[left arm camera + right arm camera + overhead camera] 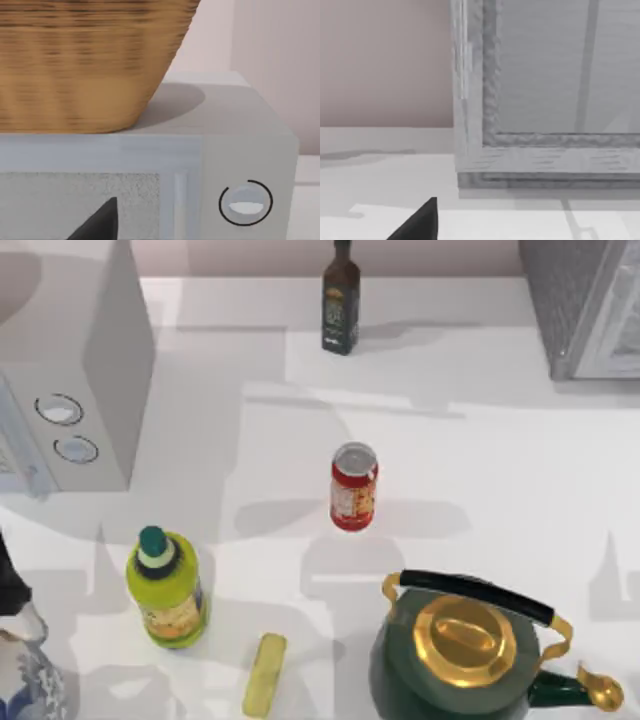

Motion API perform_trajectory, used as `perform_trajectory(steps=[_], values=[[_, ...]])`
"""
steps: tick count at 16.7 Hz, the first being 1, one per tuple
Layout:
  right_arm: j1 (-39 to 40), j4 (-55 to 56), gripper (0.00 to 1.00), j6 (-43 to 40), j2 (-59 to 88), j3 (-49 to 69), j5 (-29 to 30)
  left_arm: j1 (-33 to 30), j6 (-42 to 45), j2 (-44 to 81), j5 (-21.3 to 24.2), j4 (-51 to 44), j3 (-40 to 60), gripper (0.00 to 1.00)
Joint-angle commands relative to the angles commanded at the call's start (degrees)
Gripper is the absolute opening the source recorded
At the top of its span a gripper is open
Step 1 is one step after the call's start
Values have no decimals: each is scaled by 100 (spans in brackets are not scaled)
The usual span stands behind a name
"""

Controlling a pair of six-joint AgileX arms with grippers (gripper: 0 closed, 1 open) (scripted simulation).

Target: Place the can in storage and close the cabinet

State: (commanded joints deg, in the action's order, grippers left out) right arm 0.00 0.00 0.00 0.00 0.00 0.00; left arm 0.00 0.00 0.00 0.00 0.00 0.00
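The can (353, 486) stands upright near the middle of the table (500, 460), free on all sides, so a gripper can probably reach it from any direction. The cabinet (585, 305) is at the far right corner; I cannot tell if its door is open. A green kettle (465, 655) stands near the can, a yellow-green bottle (168, 590) to the left, a dark bottle (341, 300) behind. Whether the grippers are spread or pressed together, I cannot tell.

Red can (353, 487) upright mid-table; grey speckled cabinet (585, 305) at far right corner
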Motion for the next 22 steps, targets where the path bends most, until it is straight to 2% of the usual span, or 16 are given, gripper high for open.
perform_trajectory(steps=[4,8,22], values=[[104,-47,100,64,174,111,51,0,0,0,0,0,0,100],[667,-281,100,492,1245,757,372,0,0,0,0,0,0,100],[3844,-1301,100,3262,8487,5227,2433,0,0,0,0,0,0,100]])
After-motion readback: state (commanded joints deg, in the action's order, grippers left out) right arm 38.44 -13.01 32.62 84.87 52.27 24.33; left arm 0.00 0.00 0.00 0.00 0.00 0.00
